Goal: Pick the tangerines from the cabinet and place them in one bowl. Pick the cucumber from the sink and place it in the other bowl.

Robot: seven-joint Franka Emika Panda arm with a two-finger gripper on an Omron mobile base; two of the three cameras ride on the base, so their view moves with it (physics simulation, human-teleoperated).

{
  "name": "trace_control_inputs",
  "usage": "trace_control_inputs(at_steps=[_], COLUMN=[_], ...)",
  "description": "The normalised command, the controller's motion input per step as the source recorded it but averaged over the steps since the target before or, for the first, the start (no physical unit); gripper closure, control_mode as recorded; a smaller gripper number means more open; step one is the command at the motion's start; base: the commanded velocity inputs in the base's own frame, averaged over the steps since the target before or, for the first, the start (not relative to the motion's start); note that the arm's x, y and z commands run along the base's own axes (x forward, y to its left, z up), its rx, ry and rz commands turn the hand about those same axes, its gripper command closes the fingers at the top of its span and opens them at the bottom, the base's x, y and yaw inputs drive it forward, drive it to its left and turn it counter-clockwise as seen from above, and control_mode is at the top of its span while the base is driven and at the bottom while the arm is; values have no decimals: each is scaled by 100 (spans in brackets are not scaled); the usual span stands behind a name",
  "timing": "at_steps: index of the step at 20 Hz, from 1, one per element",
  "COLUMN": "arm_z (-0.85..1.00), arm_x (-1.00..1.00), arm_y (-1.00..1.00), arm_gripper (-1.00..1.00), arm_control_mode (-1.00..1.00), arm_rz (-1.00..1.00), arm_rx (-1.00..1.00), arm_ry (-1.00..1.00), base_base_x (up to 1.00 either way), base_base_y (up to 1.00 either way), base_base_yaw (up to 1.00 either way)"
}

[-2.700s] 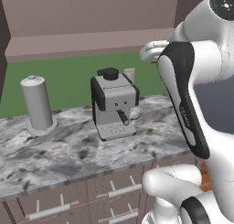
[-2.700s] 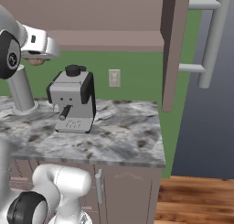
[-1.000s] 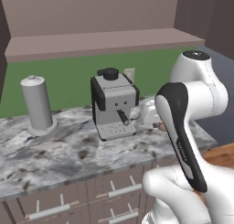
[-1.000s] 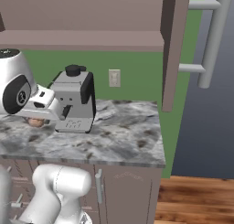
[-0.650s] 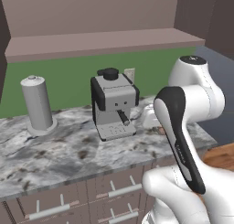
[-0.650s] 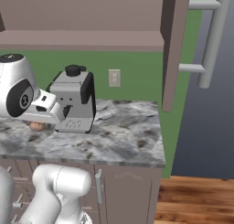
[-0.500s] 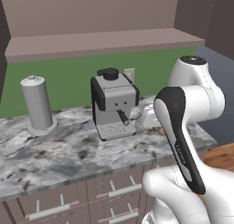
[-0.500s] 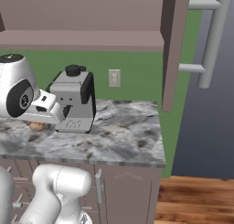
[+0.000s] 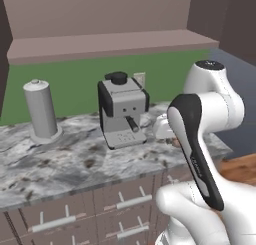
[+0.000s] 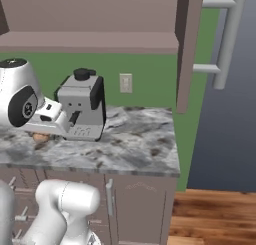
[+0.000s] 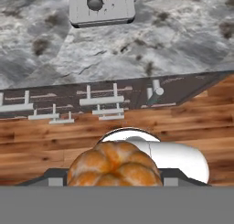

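While the white arm bends low in front of the grey marbled stone counter [image 9: 65, 164], its gripper [image 11: 114, 173] is clamped on a bright orange, ribbed, round tangerine [image 11: 114, 166], which bulges up between the jaws at the bottom of the hand view. From the right base view, a sliver of the same orange fruit [image 10: 41, 137] peeks out under the white hand, in front of the counter [image 10: 135, 144] and well short of the silver-and-black boxy espresso machine [image 10: 82, 106]. From the left base view, the hand sits to the right of the machine [image 9: 122, 111], largely hidden behind the arm's dark-striped forearm.

Above the counter runs a mauve-brown open wall cabinet with a flat shelf [image 9: 110, 41], its shelf bare where visible. A pale grey cylindrical canister [image 9: 41, 111] stands on the counter at the left, well apart from the machine. Below the counter are brown drawer fronts with metal bar handles [image 9: 125, 201], and the hand view looks down past them to a wooden plank floor [image 11: 45, 145].
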Motion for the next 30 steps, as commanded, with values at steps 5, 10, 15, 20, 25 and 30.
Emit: trace_control_inputs(at_steps=[5,10,15,20,25,30], arm_z=[0,0,0,0,0,0], arm_x=[0,0,0,0,0,0], arm_y=[0,0,0,0,0,0], arm_gripper=[100,100,100,100,100,100], arm_control_mode=[100,100,100,100,100,100], arm_rz=[0,0,0,0,0,0], arm_rx=[0,0,0,0,0,0], arm_ry=[0,0,0,0,0,0], base_base_x=[-99,-77,-9,0,0,0], base_base_y=[7,13,-6,-42,-62,-64], base_base_yaw=[0,-1,-32,-62,-69,-69])
